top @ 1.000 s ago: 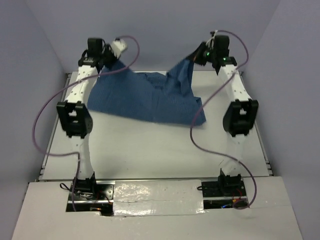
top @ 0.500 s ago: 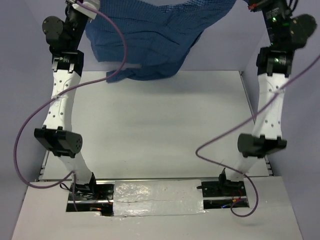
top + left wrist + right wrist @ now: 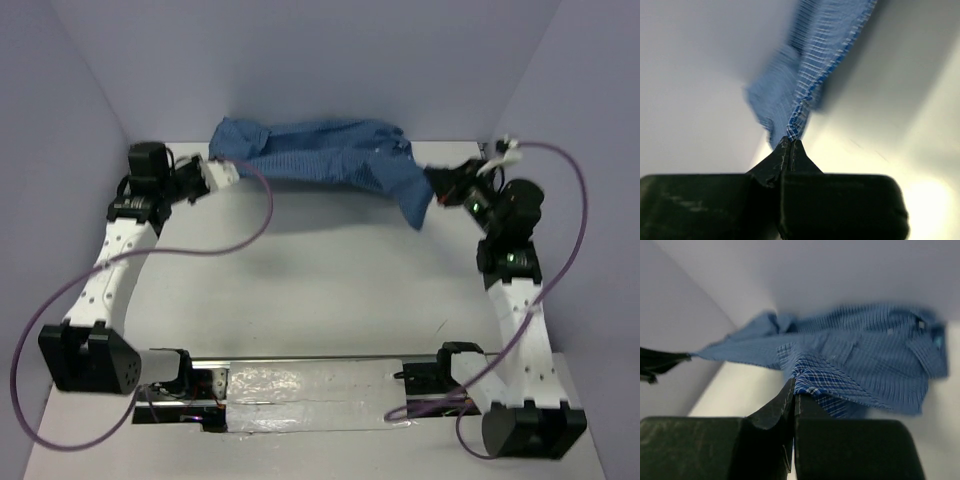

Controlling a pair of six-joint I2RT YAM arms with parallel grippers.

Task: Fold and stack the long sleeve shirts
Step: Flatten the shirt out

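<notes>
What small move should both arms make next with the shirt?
Probably lower both arms and draw nearer: the left gripper and right gripper are each shut on the shirt, which hangs bunched between them over the far end of the table.

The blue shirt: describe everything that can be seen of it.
The shirt is blue, finely checked woven cloth, bunched into a long band stretched left to right over the far edge of the table. The left gripper is shut on one end and the right gripper on the other, where a flap hangs lower. The right wrist view shows its wrinkled front, blurred. Whether it rests on the table cannot be told.
</notes>
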